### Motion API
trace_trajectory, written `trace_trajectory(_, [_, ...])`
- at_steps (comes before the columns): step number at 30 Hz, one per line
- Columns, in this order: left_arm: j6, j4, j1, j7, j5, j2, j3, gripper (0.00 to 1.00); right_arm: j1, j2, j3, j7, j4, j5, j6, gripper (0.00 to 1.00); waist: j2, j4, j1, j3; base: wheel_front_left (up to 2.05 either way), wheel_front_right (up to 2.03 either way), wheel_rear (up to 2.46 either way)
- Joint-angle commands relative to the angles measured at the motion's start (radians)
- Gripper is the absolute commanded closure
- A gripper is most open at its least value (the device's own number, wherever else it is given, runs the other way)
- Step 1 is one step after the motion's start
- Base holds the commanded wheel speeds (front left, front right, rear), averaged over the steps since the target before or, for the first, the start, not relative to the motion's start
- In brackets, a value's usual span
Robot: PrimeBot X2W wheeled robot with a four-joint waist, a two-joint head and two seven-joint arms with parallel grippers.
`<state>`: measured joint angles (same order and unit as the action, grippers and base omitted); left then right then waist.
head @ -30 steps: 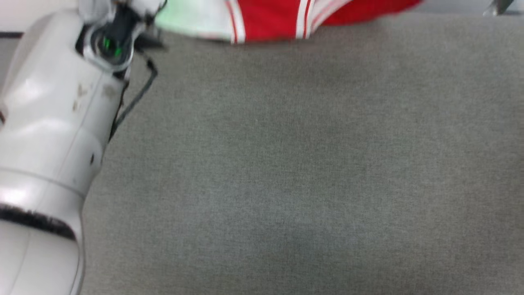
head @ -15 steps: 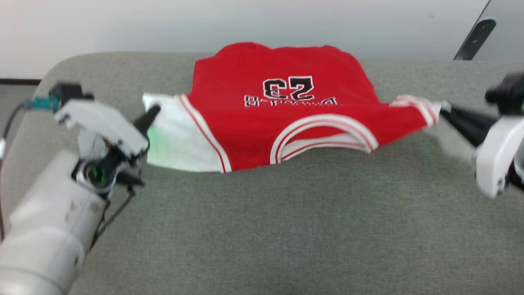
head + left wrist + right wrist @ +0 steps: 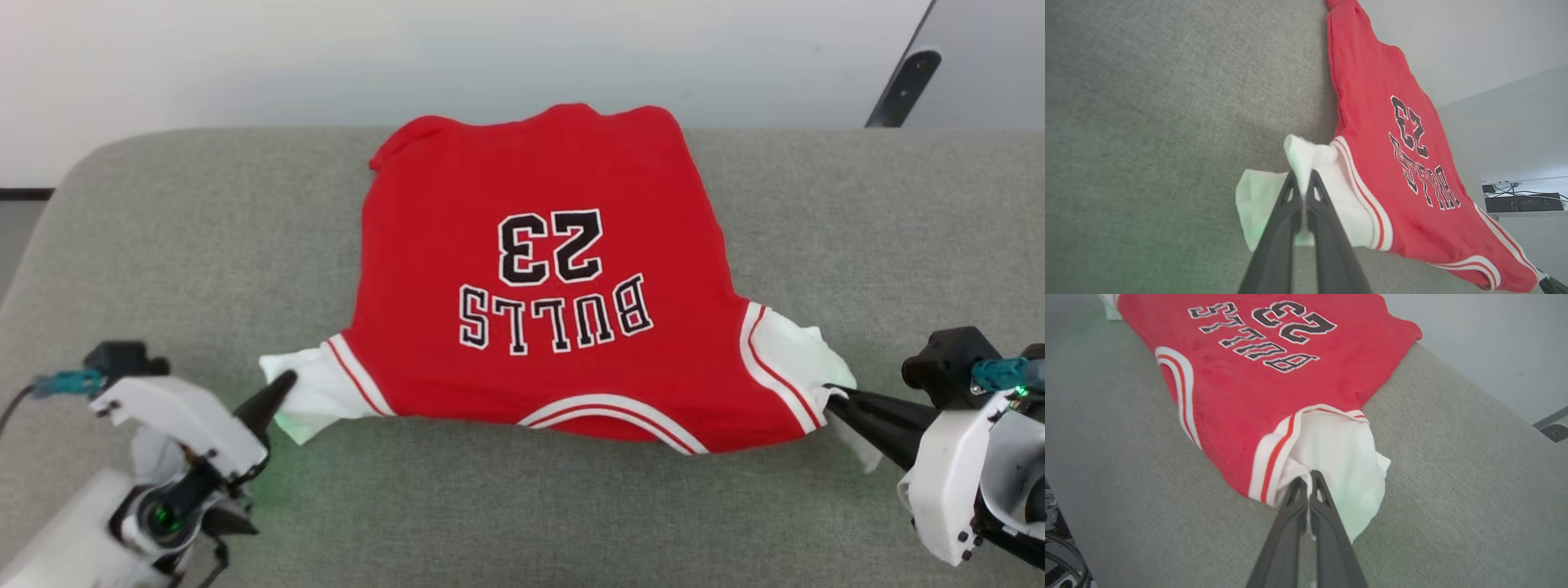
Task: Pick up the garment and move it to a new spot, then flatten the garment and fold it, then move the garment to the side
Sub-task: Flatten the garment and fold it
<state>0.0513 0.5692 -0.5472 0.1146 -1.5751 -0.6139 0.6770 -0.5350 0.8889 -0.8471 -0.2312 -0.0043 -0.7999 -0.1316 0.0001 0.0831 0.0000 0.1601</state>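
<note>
Garment (image 3: 424,245) cloth is pinched at both ends. The left fingers (image 3: 265,404) (image 3: 1286,212) are pressed together on a bunched fold of the white left sleeve (image 3: 314,392) (image 3: 1253,196), with a green glow on the cloth beside them. The right fingers (image 3: 873,416) (image 3: 1327,510) are likewise clamped on the edge of the white right sleeve (image 3: 788,351) (image 3: 1339,457), just past its red-and-white striped trim. Between the two grips the garment (image 3: 1372,102) (image 3: 1249,396) lies spread across the middle of the grey fabric-covered worktop (image 3: 163,245), its black "BULLS 23" print (image 3: 555,286) facing up and reading upside down in the head view. The striped collar (image 3: 612,408) sits at the near edge, towards the robot. The hem reaches the worktop's far edge, by a pale wall (image 3: 326,57).
</note>
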Motion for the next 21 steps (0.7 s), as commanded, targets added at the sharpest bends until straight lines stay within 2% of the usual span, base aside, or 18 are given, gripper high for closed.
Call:
trace_trajectory(1, [-0.026,-0.09,0.059,-0.016,-0.016,-0.047,-0.021,1.0,0.059,-0.014,0.079,-0.036,-0.05,0.037,0.002,1.0,-0.0001,-0.012,0.0,0.024,0.0,0.0,0.0])
trace_trajectory(2, [-0.044,-0.139,0.093,-0.024,-0.023,-0.07,-0.026,1.0,0.098,-0.019,0.117,-0.057,-0.072,0.051,0.002,1.0,-0.0001,-0.014,0.0,0.023,0.0,0.0,0.0])
trace_trajectory(3, [-0.044,-0.139,0.093,-0.024,-0.023,-0.07,-0.026,1.0,0.098,-0.019,0.117,-0.057,-0.072,0.051,0.002,1.0,-0.0001,-0.014,0.0,0.023,0.0,0.0,0.0])
trace_trajectory(9, [-0.161,-0.45,0.294,-0.073,-0.058,-0.216,-0.064,1.0,0.32,-0.055,0.313,-0.194,-0.235,0.134,0.002,1.0,-0.0001,-0.027,0.0,0.008,0.0,0.0,0.0])
trace_trajectory(14, [-0.254,-0.685,0.426,-0.129,-0.091,-0.324,-0.115,1.0,0.482,-0.108,0.428,-0.305,-0.379,0.19,0.002,1.0,-0.0001,-0.035,0.0,0.009,0.0,0.0,0.0])
trace_trajectory(17, [-0.289,-0.772,0.479,-0.148,-0.106,-0.364,-0.131,1.0,0.552,-0.142,0.47,-0.362,-0.443,0.216,0.002,1.0,-0.0001,-0.037,0.0,0.017,0.0,0.0,0.0])
trace_trajectory(19, [-0.303,-0.79,0.499,-0.155,-0.112,-0.372,-0.134,1.0,0.579,-0.157,0.478,-0.387,-0.464,0.229,0.002,1.0,-0.0001,-0.039,0.0,0.022,0.0,0.0,0.0])
trace_trajectory(21, [-0.305,-0.789,0.508,-0.16,-0.119,-0.353,-0.128,1.0,0.591,-0.165,0.475,-0.402,-0.465,0.234,0.002,1.0,-0.0001,-0.039,0.0,0.025,0.0,0.0,0.0])
